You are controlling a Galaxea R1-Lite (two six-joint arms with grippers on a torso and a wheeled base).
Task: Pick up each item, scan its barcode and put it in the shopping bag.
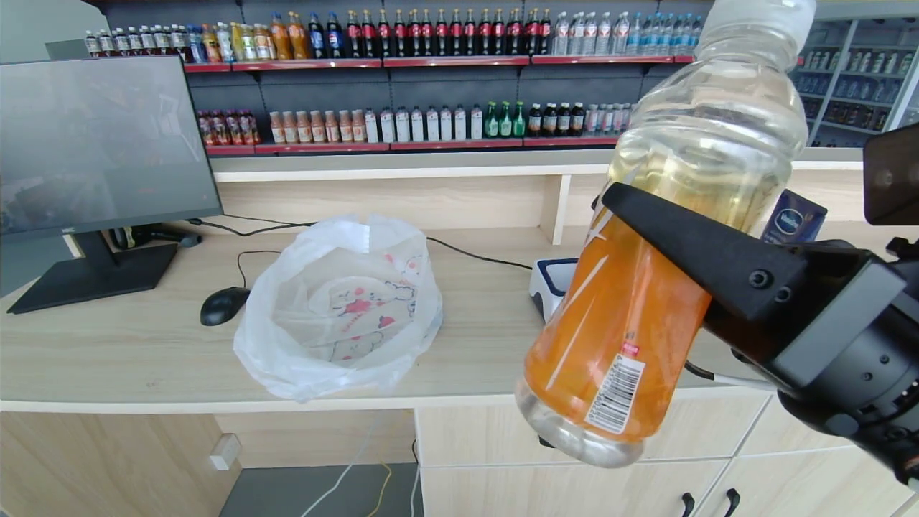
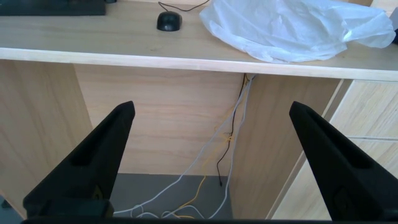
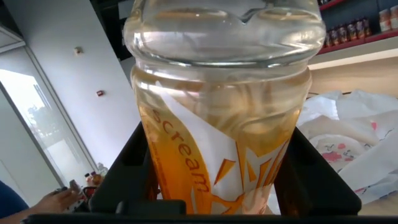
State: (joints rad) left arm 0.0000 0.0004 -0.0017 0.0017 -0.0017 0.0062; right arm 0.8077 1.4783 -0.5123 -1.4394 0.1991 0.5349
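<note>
The right end effector is clamped on the bottle of orange drink and holds it tilted in the air close to the head camera (barcode near its base facing that camera), partly hiding the scanner. The white shopping bag stands open on the desk, beside the mouse. The left end effector hangs wide apart below the desk's edge.

Bright, even indoor light, soft shadows, edge bending, close bottle slightly soft, window glare.
</note>
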